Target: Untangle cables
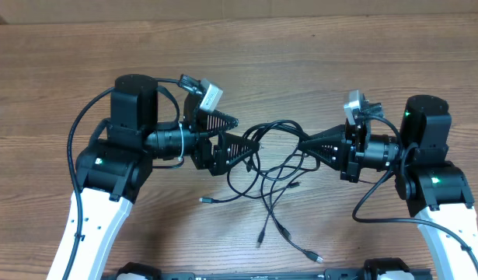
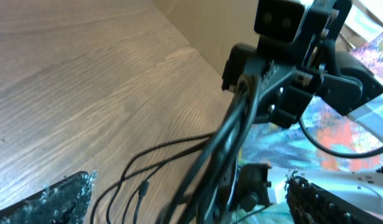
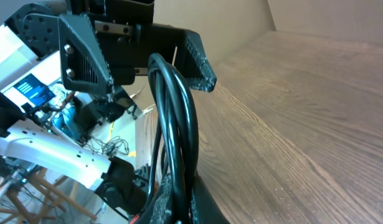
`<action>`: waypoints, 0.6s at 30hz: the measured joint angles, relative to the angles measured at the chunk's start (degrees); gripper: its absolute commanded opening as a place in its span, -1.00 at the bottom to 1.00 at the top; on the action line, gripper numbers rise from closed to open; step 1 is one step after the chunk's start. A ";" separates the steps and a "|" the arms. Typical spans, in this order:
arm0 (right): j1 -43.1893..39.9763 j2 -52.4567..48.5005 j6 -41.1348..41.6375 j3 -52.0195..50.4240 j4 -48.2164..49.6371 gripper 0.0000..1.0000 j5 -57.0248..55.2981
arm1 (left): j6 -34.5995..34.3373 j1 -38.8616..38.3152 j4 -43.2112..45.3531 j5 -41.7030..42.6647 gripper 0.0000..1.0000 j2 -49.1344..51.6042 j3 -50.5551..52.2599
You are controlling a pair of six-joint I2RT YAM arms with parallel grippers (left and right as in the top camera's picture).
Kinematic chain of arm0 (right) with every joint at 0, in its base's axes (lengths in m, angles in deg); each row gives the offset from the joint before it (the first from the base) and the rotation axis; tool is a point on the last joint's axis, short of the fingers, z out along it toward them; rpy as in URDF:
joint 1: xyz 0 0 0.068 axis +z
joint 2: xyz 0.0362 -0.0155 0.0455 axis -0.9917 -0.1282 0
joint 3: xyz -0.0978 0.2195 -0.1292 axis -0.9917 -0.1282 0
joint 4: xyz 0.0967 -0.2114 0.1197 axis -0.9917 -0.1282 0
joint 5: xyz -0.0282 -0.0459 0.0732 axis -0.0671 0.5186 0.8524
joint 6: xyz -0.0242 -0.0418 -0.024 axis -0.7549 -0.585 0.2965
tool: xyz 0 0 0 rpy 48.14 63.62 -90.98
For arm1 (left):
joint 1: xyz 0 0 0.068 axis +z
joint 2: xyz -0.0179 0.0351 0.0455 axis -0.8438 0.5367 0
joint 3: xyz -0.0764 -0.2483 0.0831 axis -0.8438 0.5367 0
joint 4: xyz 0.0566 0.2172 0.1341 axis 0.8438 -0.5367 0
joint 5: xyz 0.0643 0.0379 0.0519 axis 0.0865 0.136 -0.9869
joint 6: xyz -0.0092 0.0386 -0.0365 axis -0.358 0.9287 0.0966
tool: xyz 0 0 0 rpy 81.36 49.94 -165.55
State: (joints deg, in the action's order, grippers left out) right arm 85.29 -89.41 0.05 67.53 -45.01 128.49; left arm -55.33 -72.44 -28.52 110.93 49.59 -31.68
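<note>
cables: knot sits mid-bench, lifted between the two arms. Loose tails droop to 5-7 o'clock and hang in the air above the bench, with plug ends well apart from each other.

right hand: at 3 o'clock of the knot, clenched on a bundle of strands. My read is that it acts as the anchor, holding the knot up so loops hang free and can be picked apart.

left hand: at 9 o'clock, released, fingers spread wide and facing the knot. Nothing held. Looks staged for a fresh grab on a single strand.

Unclear:
- strand count inside the right pinch; its fingers cover it from above, and the right wrist view shows only a thick loop rising out.
- whether any loop touches the left fingers.
- crossings in the knot core are too dense to trace.
- the left wrist view is blurred, with its own fingers cut off at the bottom corners.
</note>
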 measured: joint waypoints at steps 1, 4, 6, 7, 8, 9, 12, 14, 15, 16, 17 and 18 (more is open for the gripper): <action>0.00 0.00 0.48 0.00 0.00 -0.93 0.00 | 0.48 0.00 -0.52 0.00 0.27 0.00 0.00; 0.00 0.00 1.01 0.00 0.11 -0.93 0.04 | 3.19 0.00 -3.10 -0.35 -0.46 0.00 0.00; 0.00 0.00 1.33 0.00 0.20 -0.92 0.04 | 4.24 0.00 -3.65 -0.42 -0.50 0.00 0.00; 0.00 0.00 1.46 0.00 0.17 -0.92 0.04 | 5.03 0.00 -3.82 -0.42 -0.56 0.00 0.00; 0.00 0.00 1.55 0.00 0.15 -0.93 0.07 | 5.60 0.00 -3.96 -0.44 -0.57 0.00 0.00; 0.00 0.00 1.62 0.00 0.20 -0.92 0.15 | 5.86 0.00 -4.04 -0.44 -0.59 0.00 0.00; 0.00 0.00 1.77 0.00 0.22 -0.92 1.03 | 6.71 0.00 -4.15 -0.57 -0.62 0.00 0.00; 0.00 0.00 1.79 0.00 0.22 -0.92 1.75 | 6.88 0.00 -4.17 -0.59 -0.63 0.00 0.00; 0.00 0.00 1.79 0.00 0.24 -0.92 1.88 | 6.91 0.00 -4.17 -0.59 -0.62 0.00 0.00; 0.00 0.00 1.79 0.00 0.24 -0.92 2.03 | 6.91 0.00 -4.17 -0.59 -0.61 0.00 0.00; 0.00 0.00 1.81 0.00 0.24 -0.92 2.14 | 7.02 0.00 -4.17 -0.59 -0.56 0.00 0.00; 0.00 0.00 1.79 0.00 0.24 -0.92 2.21 | 7.06 0.00 -4.20 -0.59 -0.53 0.00 0.00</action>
State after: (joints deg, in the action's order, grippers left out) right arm 85.29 -89.41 1.84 67.53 -44.77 130.70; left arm -48.27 -72.44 -32.71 110.34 49.59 -31.68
